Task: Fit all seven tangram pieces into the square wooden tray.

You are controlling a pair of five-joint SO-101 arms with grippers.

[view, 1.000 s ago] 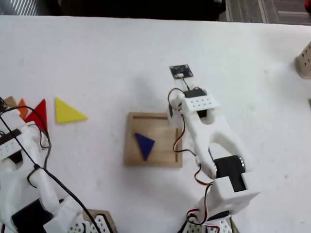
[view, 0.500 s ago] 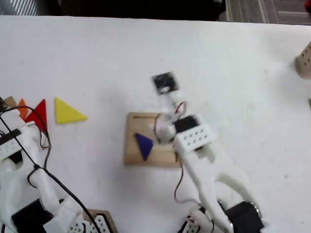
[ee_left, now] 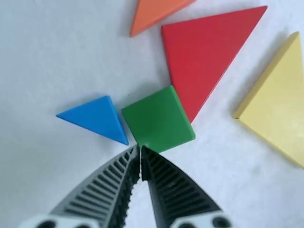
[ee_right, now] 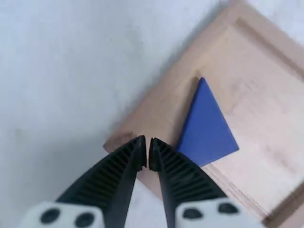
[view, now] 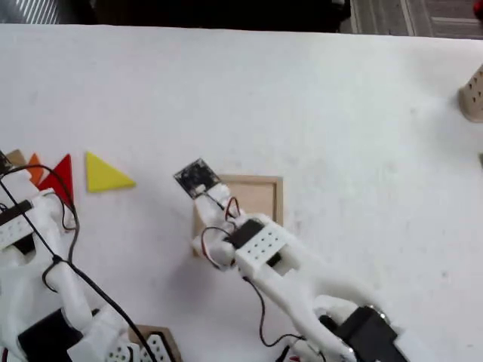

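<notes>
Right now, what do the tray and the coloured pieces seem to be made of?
Tray: pale wood that looks unfinished, with faint grain and a raised rim. Green square, red triangle, yellow triangle and the dark blue triangle lying in the tray: flat, thick slabs in even matte colour with no grain showing. They could be painted wood or plastic; the look leaves that open.

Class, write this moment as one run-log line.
tray: dark blue triangle inside | right gripper: shut, over tray rim | left gripper: shut, beside green square
</notes>
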